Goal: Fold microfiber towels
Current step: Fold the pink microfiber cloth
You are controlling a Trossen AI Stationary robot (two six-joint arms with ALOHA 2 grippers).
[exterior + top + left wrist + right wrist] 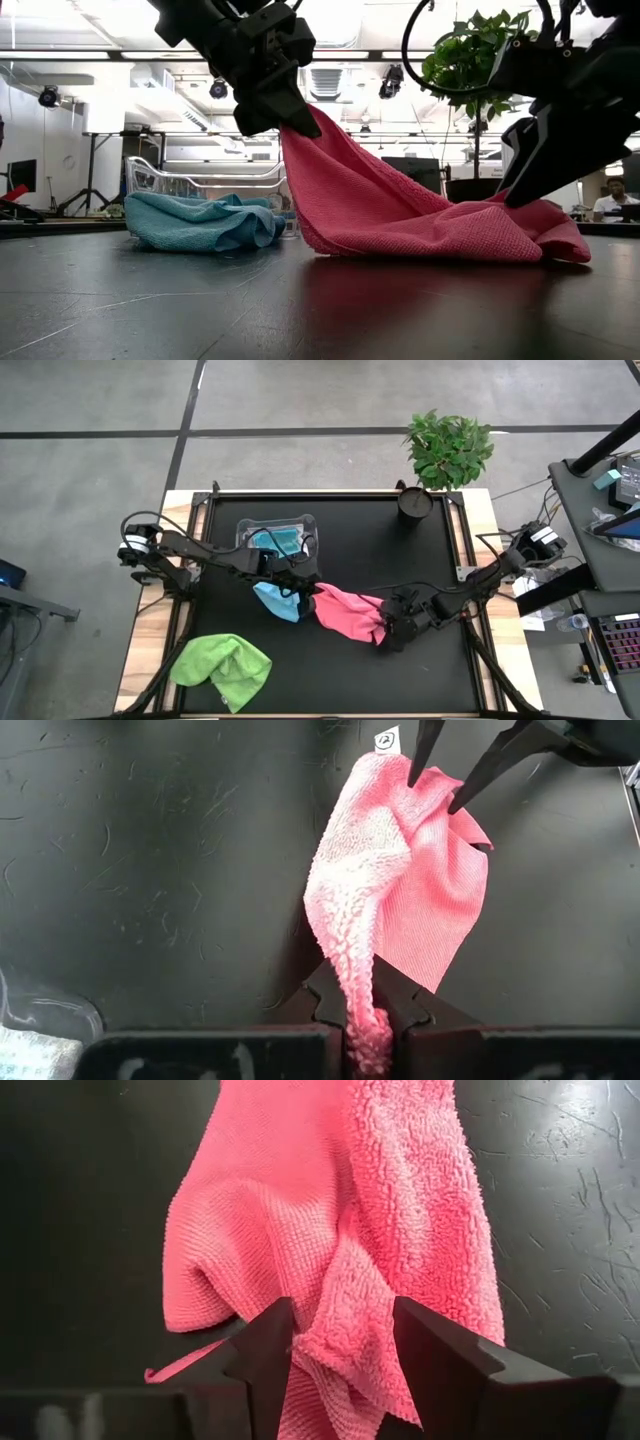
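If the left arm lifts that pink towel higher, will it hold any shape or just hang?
Probably just hangs: the pink towel already drapes limply from the shut left end effector down to the table. Likely light, since one pinched corner carries it. Its nubby pile suggests it won't slip easily.
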